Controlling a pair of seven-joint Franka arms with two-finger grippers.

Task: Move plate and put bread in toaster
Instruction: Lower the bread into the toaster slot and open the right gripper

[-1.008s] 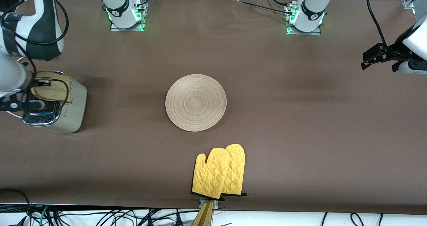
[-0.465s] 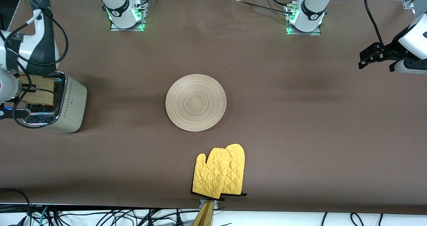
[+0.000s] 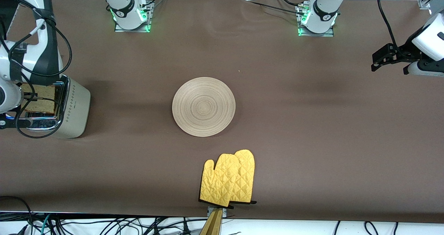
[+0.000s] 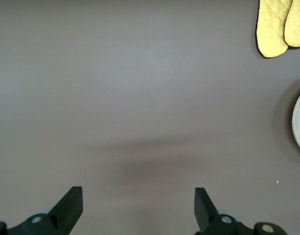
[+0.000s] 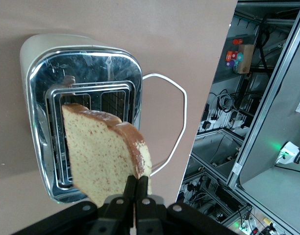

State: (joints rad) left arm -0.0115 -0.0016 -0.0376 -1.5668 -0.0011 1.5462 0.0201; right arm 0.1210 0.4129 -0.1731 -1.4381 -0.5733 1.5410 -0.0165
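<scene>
The toaster [image 3: 59, 112] stands at my right arm's end of the tabletop [image 3: 312, 124], its slots unfilled. My right hand [image 5: 136, 188] hangs over it, pinching the bread [image 5: 103, 154] by its crust above a slot. The plate [image 3: 203, 106] lies bare mid-tabletop. My left hand [image 4: 135, 208] waits spread wide, holding nothing, over bare tabletop.

Glossy chrome toaster [image 5: 86, 63] top, wood plate [image 3: 203, 106]
</scene>
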